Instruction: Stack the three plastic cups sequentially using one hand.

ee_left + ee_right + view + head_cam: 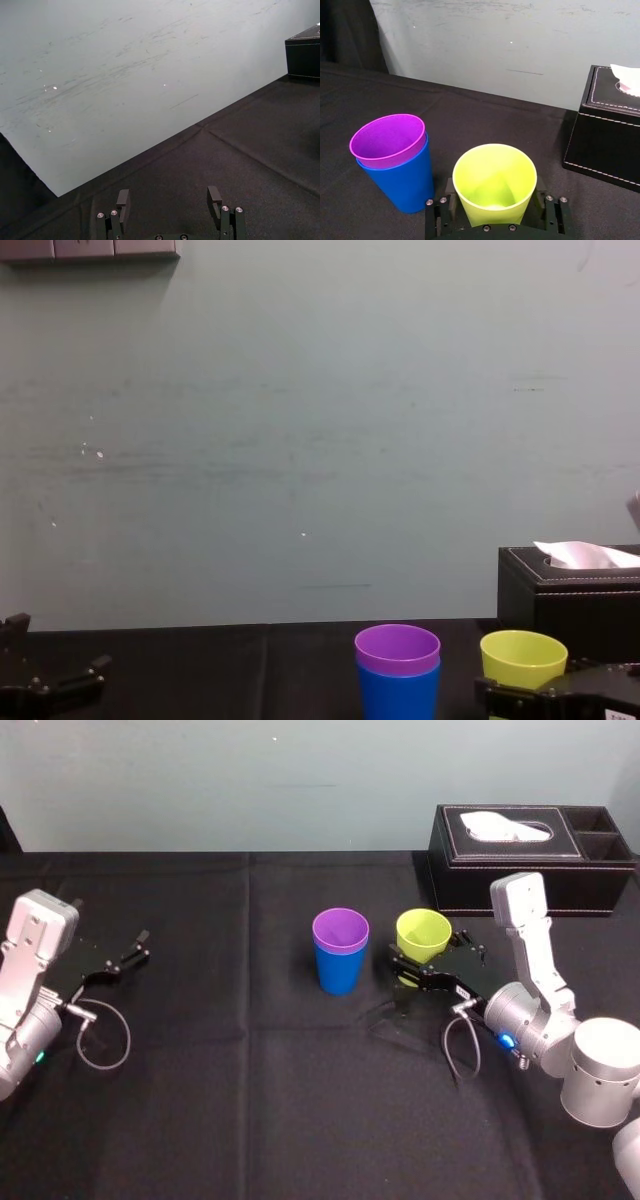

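Note:
The purple cup (340, 930) sits nested inside the blue cup (340, 976), upright at the middle of the black table. Just to their right stands the yellow-green cup (423, 932), also upright, a small gap away from the pair. My right gripper (430, 948) reaches in from the right and straddles it. In the right wrist view the yellow-green cup (494, 180) fills the space between the fingers of the right gripper (494, 194), and the fingers are not yet gripping it. My left gripper (125, 955) rests far left, open and holding nothing.
A black leather tissue box (530, 845) stands at the back right, close behind my right arm. The black cloth (230, 1070) covers the table, with bare room in front of and left of the cups. A pale wall runs behind.

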Available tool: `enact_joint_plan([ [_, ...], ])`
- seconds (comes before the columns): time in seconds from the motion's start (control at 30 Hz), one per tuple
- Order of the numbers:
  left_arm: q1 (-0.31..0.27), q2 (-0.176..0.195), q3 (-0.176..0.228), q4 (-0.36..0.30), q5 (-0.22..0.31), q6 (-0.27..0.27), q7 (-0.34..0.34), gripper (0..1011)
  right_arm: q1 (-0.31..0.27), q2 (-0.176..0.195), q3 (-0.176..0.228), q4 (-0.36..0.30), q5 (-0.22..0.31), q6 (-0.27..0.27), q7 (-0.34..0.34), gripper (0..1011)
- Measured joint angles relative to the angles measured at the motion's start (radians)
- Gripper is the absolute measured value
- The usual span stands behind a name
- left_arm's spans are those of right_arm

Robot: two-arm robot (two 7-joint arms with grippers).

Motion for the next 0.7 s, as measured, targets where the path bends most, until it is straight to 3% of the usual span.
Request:
enact_joint_plan([
  [0.27, 0.000, 0.000, 0.000, 0.000, 0.000, 0.000, 0.000, 1011, -0.001, 0.001, 0.000, -0.002, 0.000, 0.000, 0.000, 752],
  [0.43, 0.000, 0.000, 0.000, 0.000, 0.000, 0.000, 0.000, 1011, -0.001, 0.001, 0.000, -0.002, 0.001, 0.000, -0.001, 730],
  [0.7, 0.000, 0.000, 0.000, 0.000, 0.000, 0.000, 0.000, 1011, -0.006, 0.030, -0.004, -0.075, 0.005, 0.007, 0.030, 730],
])
